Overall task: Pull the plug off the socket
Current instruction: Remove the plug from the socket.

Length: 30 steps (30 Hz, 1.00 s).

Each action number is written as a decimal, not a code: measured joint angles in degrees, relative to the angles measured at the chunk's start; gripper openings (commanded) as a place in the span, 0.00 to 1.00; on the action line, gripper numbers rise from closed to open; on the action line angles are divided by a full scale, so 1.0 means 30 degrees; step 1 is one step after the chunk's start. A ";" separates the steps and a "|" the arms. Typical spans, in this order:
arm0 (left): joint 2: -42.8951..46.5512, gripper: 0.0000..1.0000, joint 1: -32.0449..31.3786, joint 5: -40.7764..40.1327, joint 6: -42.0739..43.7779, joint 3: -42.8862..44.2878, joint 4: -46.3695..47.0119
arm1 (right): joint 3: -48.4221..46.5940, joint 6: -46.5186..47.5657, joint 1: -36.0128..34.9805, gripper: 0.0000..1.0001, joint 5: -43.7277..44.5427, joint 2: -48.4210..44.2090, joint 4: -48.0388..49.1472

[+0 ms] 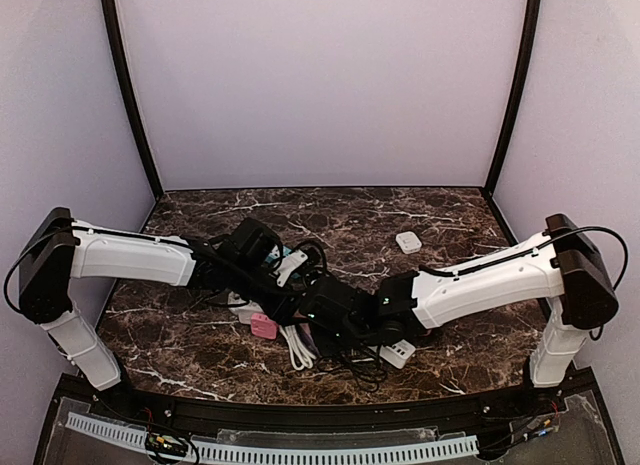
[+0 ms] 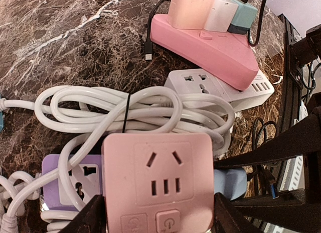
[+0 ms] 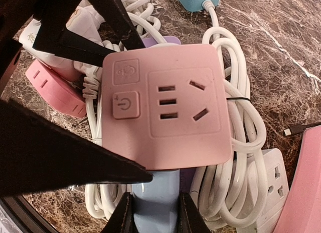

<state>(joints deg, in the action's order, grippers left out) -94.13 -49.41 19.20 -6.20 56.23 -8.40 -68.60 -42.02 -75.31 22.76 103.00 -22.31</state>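
A pink cube socket [image 2: 158,180] sits between my left gripper's fingers [image 2: 93,218], which are shut on its two sides; my left gripper [image 2: 158,213] holds it over a coil of white cable. A light blue plug [image 3: 153,198] meets the side of the cube [image 3: 163,105] with no gap showing. My right gripper [image 3: 154,213] is shut on this plug, one finger [image 3: 123,218] on each side. The plug also shows in the left wrist view [image 2: 230,183]. In the top view both grippers meet at mid table, left gripper [image 1: 285,297] and right gripper [image 1: 322,310]; the cube is hidden there.
A coiled white cable [image 2: 135,110] and a purple socket block [image 2: 75,178] lie under the cube. A pink power strip [image 2: 200,47] carrying adapters and a white power strip [image 2: 220,85] lie beyond. A small white adapter [image 1: 408,242] sits at the back right.
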 measured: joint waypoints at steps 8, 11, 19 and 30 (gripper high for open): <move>-0.0160 0.41 -0.0007 -0.0095 -0.0015 0.0233 0.0036 | 0.1559 -0.0160 0.0707 0.00 -0.1355 -0.0984 0.1763; -0.0233 0.41 -0.0036 -0.0175 -0.0080 0.0255 0.0299 | 0.2339 -0.0226 0.1129 0.00 -0.2186 -0.1486 0.2608; -0.0277 0.40 -0.0109 -0.0350 -0.0138 0.0313 0.0474 | 0.2878 -0.0262 0.1421 0.00 -0.2776 -0.1836 0.3249; -0.0401 0.40 -0.0124 -0.0255 -0.0146 0.0401 0.0488 | 0.2331 -0.0233 0.1100 0.00 -0.2062 -0.1647 0.2353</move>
<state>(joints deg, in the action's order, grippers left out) -95.33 -49.78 18.44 -6.63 57.43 -6.94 -61.60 -42.72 -72.01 16.58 98.06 -15.25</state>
